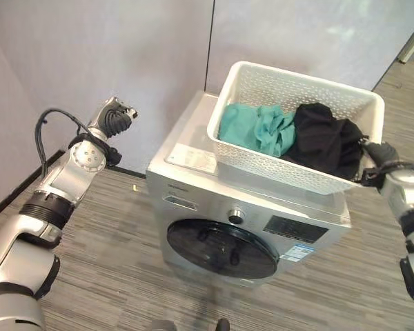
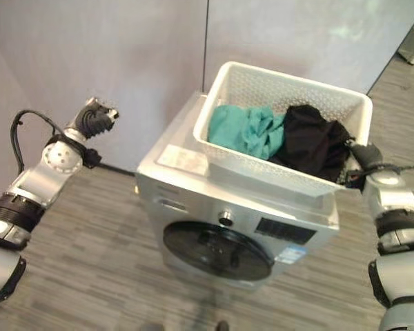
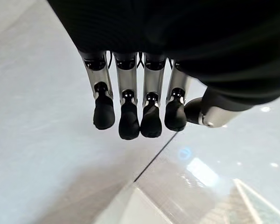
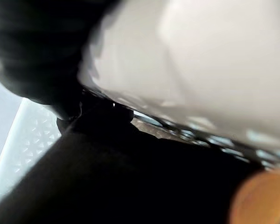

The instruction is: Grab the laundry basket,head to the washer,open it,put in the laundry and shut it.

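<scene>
- While its curled fingers (image 3: 129,122) held nothing, the left hand (image 1: 114,115) hung raised, well apart from the silver front-loading washer (image 1: 245,221).
- The right hand (image 1: 377,160) sat at the white perforated plastic laundry basket (image 1: 297,124)'s rim; its grip could not be told.
- The basket stood atop the washer, holding teal cloth (image 1: 257,127) and black cloth (image 1: 326,141); the round dark door (image 1: 222,248) was shut.

I log the laundry basket (image 1: 298,89) as white perforated plastic, matt, with a smooth rim. Inside it lie a teal cloth (image 1: 257,128) and a black cloth (image 1: 326,141), both soft, crumpled and dull. The washer (image 1: 193,186) has a silver-grey satin body that looks like painted metal; its round door (image 1: 222,248) is dark and glossy. The floor (image 1: 110,227) is grey, streaked and matt. Left robot hand (image 3: 130,100): silver metal-look fingers, matt dark tips.
</scene>
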Tool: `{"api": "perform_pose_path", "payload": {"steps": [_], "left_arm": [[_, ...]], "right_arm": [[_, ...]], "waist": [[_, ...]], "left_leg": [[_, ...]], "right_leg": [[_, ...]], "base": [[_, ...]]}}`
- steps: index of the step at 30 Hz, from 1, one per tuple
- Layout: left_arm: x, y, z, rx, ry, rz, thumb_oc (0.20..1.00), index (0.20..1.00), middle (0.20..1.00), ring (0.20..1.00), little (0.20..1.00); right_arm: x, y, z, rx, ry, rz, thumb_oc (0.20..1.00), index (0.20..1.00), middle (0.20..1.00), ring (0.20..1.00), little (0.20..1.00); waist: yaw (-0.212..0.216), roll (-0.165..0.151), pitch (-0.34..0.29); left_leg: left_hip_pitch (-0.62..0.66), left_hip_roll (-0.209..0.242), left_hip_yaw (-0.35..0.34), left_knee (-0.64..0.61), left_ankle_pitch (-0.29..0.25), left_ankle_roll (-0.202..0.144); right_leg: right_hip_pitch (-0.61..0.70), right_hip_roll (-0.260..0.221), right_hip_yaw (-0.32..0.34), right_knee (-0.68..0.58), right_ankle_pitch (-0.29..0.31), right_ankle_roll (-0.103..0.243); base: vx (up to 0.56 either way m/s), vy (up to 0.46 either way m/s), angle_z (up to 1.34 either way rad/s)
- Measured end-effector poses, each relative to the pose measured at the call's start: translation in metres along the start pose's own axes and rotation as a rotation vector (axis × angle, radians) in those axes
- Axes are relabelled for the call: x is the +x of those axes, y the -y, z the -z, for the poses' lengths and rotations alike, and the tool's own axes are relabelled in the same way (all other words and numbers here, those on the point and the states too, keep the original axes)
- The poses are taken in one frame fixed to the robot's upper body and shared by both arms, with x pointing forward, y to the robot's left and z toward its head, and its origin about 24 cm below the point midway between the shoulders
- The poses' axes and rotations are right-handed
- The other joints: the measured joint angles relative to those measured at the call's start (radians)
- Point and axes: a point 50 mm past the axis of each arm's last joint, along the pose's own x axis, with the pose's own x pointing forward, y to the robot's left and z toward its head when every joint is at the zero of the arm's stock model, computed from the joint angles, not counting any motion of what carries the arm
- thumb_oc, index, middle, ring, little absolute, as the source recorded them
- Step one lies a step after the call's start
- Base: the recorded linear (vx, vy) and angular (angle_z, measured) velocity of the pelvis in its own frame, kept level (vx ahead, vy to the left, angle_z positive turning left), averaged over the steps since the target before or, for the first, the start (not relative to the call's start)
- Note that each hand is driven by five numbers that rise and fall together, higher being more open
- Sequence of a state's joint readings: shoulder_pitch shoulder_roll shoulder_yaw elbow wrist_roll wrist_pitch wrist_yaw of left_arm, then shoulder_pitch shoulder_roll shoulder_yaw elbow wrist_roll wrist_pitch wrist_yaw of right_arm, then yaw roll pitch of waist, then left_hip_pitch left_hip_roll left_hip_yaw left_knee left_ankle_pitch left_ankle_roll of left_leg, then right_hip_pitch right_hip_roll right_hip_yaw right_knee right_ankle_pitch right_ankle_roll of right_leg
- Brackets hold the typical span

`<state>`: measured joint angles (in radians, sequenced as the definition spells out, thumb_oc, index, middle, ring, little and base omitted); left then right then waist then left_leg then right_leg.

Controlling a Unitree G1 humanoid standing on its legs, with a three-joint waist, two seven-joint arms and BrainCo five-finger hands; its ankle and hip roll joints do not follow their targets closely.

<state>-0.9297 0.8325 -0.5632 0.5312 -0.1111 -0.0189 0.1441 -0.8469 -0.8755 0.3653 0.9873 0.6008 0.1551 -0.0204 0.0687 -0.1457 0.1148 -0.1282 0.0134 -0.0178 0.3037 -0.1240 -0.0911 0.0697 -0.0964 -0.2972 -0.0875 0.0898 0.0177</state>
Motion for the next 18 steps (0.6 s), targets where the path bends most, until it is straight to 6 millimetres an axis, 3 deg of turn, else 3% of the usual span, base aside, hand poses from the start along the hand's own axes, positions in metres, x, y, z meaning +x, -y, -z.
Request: {"api": "perform_pose_path", "payload": {"steps": [1,2,3,4,5,6,7,8,13,18], "left_arm": [[0.007,-0.005,-0.016,0.002,0.051,-0.013,0.2,0.2,0.2,0.2,0.2],[0.009,-0.005,-0.019,-0.001,0.058,-0.021,0.2,0.2,0.2,0.2,0.2],[0.01,-0.006,-0.02,-0.003,0.06,-0.03,0.2,0.2,0.2,0.2,0.2],[0.011,-0.005,-0.024,0.001,0.069,-0.028,0.344,0.344,0.344,0.344,0.344],[0.014,-0.003,-0.032,-0.01,0.098,-0.029,0.592,0.592,0.592,0.592,0.592],[0.014,0.001,-0.033,-0.018,0.104,-0.026,0.843,0.843,0.843,0.843,0.843],[0.014,0.005,-0.034,-0.028,0.107,-0.016,0.843,0.843,0.843,0.843,0.843],[0.014,0.007,-0.033,-0.033,0.106,-0.011,1.0,1.0,1.0,1.0,1.0],[0.013,0.008,-0.03,-0.07,0.09,-0.006,1.0,1.0,1.0,1.0,1.0],[0.012,0.013,-0.023,-0.078,0.061,0.002,1.0,1.0,1.0,1.0,1.0]], "right_arm": [[0.002,0.003,-0.006,-0.012,-0.002,0.014,0.2,0.2,0.2,0.2,0.2],[0.002,0.002,-0.007,-0.009,0.0,0.01,0.347,0.347,0.347,0.347,0.347],[0.003,-0.001,-0.008,0.006,0.003,0.009,0.426,0.426,0.426,0.426,0.426],[0.003,-0.002,-0.01,0.007,0.013,0.007,0.925,0.925,0.925,0.925,0.925],[0.003,-0.004,-0.012,0.008,0.025,-0.001,1.0,1.0,1.0,1.0,1.0],[0.004,-0.007,-0.014,0.008,0.026,-0.005,1.0,1.0,1.0,1.0,1.0],[0.004,-0.008,-0.016,0.005,0.026,-0.01,1.0,1.0,1.0,1.0,1.0],[0.006,-0.012,-0.019,0.005,0.024,-0.025,1.0,1.0,1.0,1.0,1.0],[0.008,-0.013,-0.029,0.0,0.017,-0.015,1.0,1.0,1.0,1.0,1.0],[0.009,-0.009,-0.038,0.011,0.026,0.008,1.0,1.0,1.0,1.0,1.0]], "waist": [[0.004,0.016,0.011],[0.011,0.035,0.01],[0.014,0.056,0.005],[0.014,0.071,-0.002],[0.012,0.083,-0.006],[0.013,0.082,-0.006],[0.013,0.082,-0.006],[0.014,0.082,-0.007],[0.029,0.095,-0.023],[0.031,0.106,-0.053]], "left_leg": [[-0.016,0.023,0.027,-0.11,0.036,0.012],[-0.015,0.034,0.026,-0.138,0.05,0.014],[-0.01,0.043,0.017,-0.161,0.06,0.022],[-0.01,0.043,0.012,-0.169,0.072,0.022],[-0.005,0.041,0.021,-0.194,0.118,0.021],[0.009,0.036,0.031,-0.213,0.132,0.023],[0.026,0.024,0.031,-0.236,0.146,0.033],[0.045,0.014,0.038,-0.262,0.159,0.041],[0.1,-0.024,0.082,-0.314,0.19,0.078],[0.134,-0.036,0.08,-0.35,0.206,0.102]], "right_leg": [[-0.001,0.015,-0.012,-0.001,-0.004,0.011],[0.001,0.028,-0.01,-0.007,-0.007,0.009],[0.005,0.04,-0.011,-0.008,-0.012,0.005],[0.004,0.044,-0.01,-0.008,-0.012,0.005],[0.003,0.04,-0.011,-0.008,-0.012,0.008],[0.006,0.03,-0.011,-0.008,-0.012,0.011],[0.008,0.02,-0.006,-0.008,-0.012,0.015],[0.01,0.01,0.006,-0.007,-0.009,0.023],[0.023,-0.033,0.041,-0.007,-0.005,0.068],[0.039,-0.042,0.041,0.0,-0.015,0.08]], "base": [[0.05,0.104,0.28],[0.05,0.106,0.03],[0.04,0.062,-0.11],[0.09,0.093,-0.09],[0.11,0.119,-0.12],[0.09,0.09,-0.17],[0.06,0.084,-0.27],[0.04,0.058,-0.31],[0.07,0.058,-0.22],[0.05,0.01,0.02]]}}
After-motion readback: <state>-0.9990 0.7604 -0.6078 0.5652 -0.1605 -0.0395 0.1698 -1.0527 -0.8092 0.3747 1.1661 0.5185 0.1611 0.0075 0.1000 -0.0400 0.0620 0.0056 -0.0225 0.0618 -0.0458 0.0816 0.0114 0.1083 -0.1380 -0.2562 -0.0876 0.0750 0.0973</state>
